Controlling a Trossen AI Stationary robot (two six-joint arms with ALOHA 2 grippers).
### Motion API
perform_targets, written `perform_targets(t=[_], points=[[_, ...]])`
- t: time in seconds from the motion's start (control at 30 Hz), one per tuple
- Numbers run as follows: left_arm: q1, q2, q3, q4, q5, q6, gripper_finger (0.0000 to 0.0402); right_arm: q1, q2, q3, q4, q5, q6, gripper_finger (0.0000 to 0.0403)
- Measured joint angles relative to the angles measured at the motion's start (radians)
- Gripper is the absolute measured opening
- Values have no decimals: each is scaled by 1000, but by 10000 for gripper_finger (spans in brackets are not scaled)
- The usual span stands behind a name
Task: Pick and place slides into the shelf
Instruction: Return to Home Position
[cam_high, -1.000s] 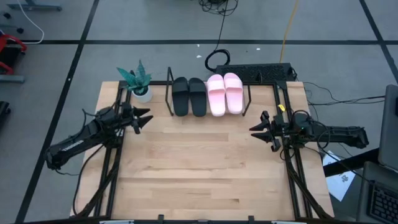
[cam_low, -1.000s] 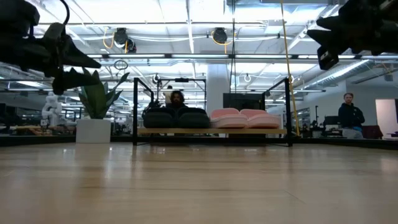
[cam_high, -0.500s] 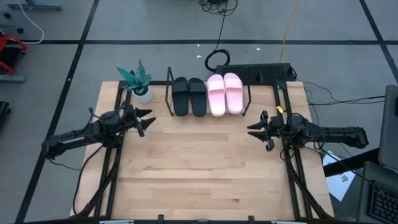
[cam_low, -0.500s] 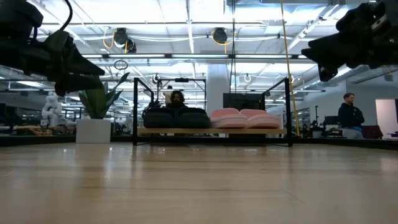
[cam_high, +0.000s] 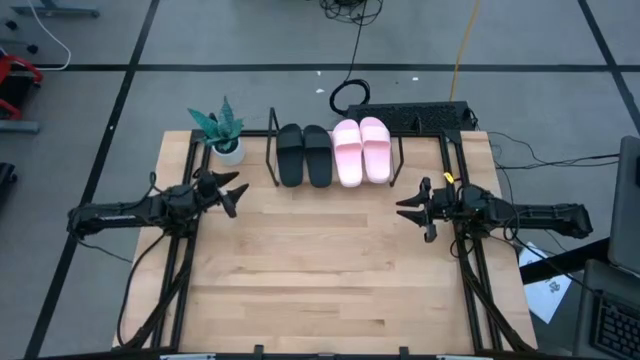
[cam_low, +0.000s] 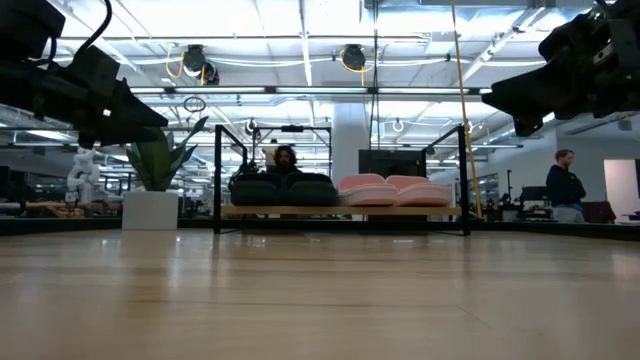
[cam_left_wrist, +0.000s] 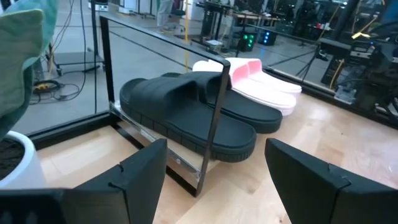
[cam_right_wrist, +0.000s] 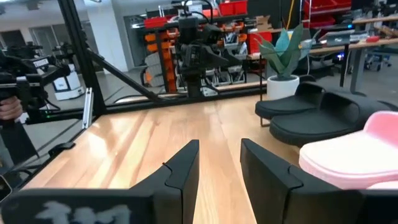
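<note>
All the slides lie side by side on the shelf (cam_high: 271, 150) at the table's far edge. The black pair (cam_high: 304, 155) is on its left half and the pink pair (cam_high: 361, 150) on its right, soles down on the board (cam_low: 340, 211). My left gripper (cam_high: 234, 190) hovers open near the shelf's left end, and its wrist view shows the black pair (cam_left_wrist: 186, 118) in front of the pink pair (cam_left_wrist: 261, 81). My right gripper (cam_high: 404, 209) hovers open off the shelf's right end, fingers pointing toward the table's left. Both hold nothing.
A potted plant (cam_high: 222, 130) in a white pot stands at the far left corner, just left of the shelf. A dark box with cables (cam_high: 410, 117) lies behind the table. The wooden tabletop (cam_high: 320, 270) stretches between the arms. A person (cam_low: 565, 185) stands in the room beyond.
Both grippers have sunk a little toward the table while staying open. The left arm has stretched out flatter toward the table's left edge, its gripper keeping its place beside the shelf. The slides have not moved.
</note>
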Motion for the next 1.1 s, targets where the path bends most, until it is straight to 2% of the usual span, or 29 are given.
perform_targets(t=[0.43,0.63,1.1], points=[[-39,0,0,-2,2,-15,273,0,0,-1,12,7,-23,110],[-52,0,0,-2,35,-94,273,0,0,-1,-9,7,-86,110],[-53,0,0,12,34,-85,273,0,0,-2,-8,0,-90,110]])
